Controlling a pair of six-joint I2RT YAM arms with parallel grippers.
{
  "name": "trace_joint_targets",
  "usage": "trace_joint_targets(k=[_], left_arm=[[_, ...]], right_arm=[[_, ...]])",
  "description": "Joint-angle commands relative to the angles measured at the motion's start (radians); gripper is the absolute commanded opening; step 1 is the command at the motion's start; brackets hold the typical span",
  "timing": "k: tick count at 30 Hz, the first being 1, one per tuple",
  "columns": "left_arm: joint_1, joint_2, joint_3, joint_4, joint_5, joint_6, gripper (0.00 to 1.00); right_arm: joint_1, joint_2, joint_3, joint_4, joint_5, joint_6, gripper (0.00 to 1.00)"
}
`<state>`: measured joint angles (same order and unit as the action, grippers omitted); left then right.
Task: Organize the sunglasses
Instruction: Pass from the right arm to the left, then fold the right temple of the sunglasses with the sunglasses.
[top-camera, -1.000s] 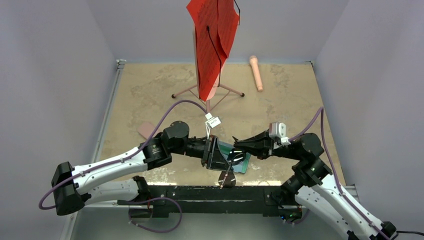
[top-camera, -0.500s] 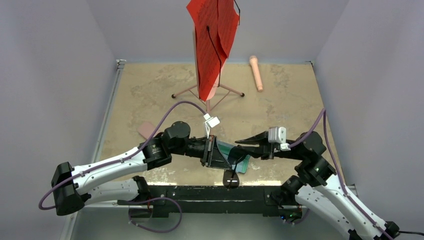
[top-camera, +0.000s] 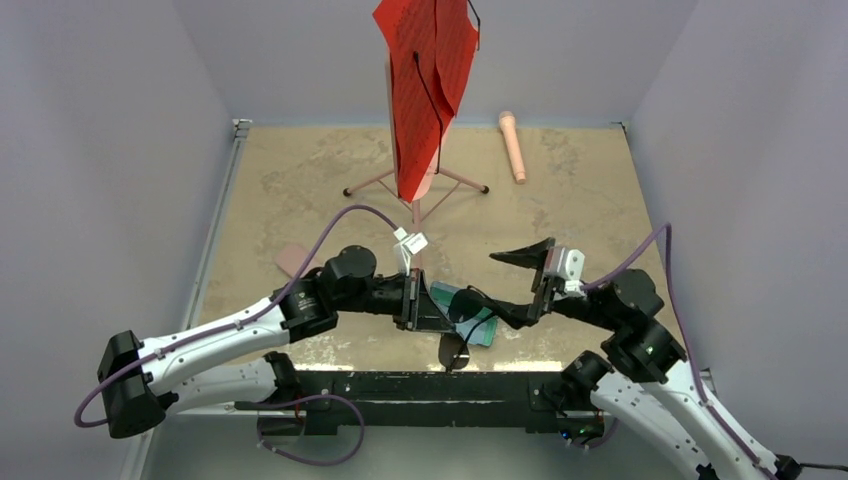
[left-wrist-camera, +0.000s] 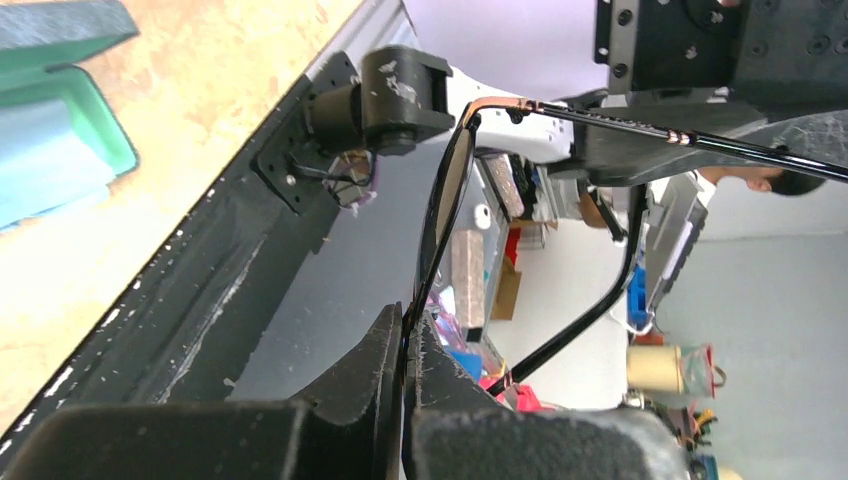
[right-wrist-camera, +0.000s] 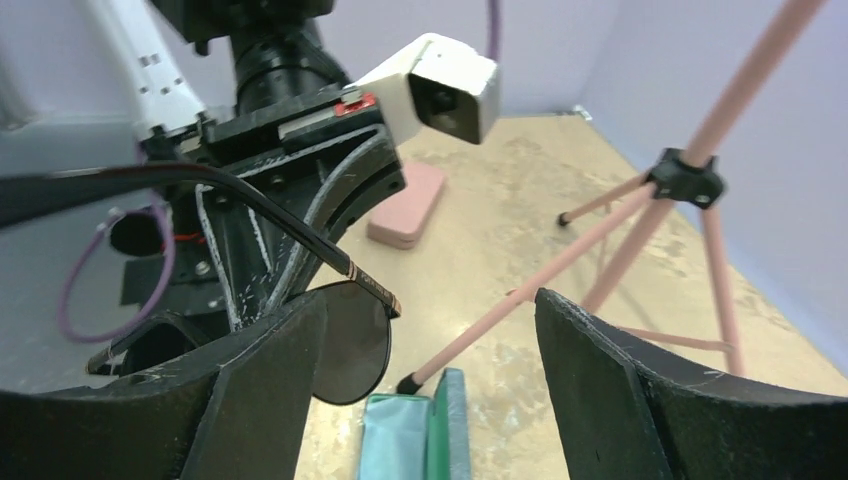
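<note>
The left gripper (top-camera: 430, 305) is pinched shut on the front of the black sunglasses (top-camera: 463, 304). It holds them in the air at the near middle of the table (top-camera: 300, 180), with one lens hanging lower, towards the black rail (top-camera: 430, 385) at the near edge. The right gripper (top-camera: 515, 283) stands just right of them with its jaws spread wide and nothing between them. One thin temple arm of the sunglasses runs past one of its fingers, and whether they touch cannot be told.

Under the sunglasses lies an open teal case (top-camera: 482, 327). The left wrist view shows only a pale blue lining inside it (left-wrist-camera: 50, 130). A closed pink case (top-camera: 292, 260) lies flat to the left, beyond the left arm.

The table is mottled beige, boxed in by plain lilac walls (top-camera: 100, 150). At the far middle a pink tripod (top-camera: 420, 190) carries a hanging red sheet (top-camera: 425, 70), and a pale pink tube (top-camera: 512, 145) lies to the far right.

The left wrist view alone shows the pinch itself (left-wrist-camera: 403, 325), on the lens rim, which is seen edge-on (left-wrist-camera: 445, 210). The right wrist view shows its own jaws parted (right-wrist-camera: 428, 300), a lens face (right-wrist-camera: 350, 340) and the tripod legs (right-wrist-camera: 640, 220).
</note>
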<state>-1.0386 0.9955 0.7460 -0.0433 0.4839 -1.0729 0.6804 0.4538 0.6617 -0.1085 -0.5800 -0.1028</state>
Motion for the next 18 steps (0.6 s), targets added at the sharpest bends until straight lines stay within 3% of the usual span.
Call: trace_joint_targets(k=[1,6,10,11,14,18], left_arm=[[0.019,-0.053,-0.009,0.002,-0.078,-0.019,0.00],[0.026,-0.098,-0.023,-0.046,-0.146,0.005,0.00],[0.026,-0.113,-0.018,-0.115,-0.172,0.064,0.00],[0.026,-0.109,-0.013,-0.136,-0.167,0.080,0.00],[0.026,-0.094,-0.008,-0.160,-0.157,0.105,0.00],[0.026,-0.086,-0.004,-0.149,-0.158,0.105,0.00]], right_arm=[[0.007,-0.060,0.025,-0.001,0.145,0.028,0.80],[0.007,-0.088,0.039,-0.118,0.302,0.029,0.80],[0.007,-0.070,0.062,-0.067,0.713,0.261,0.84],[0.007,-0.059,0.079,-0.053,0.753,0.286,0.85],[0.007,-0.006,0.138,-0.016,0.751,0.354,0.85],[0.007,0.060,0.180,0.014,0.478,0.370,0.84]])
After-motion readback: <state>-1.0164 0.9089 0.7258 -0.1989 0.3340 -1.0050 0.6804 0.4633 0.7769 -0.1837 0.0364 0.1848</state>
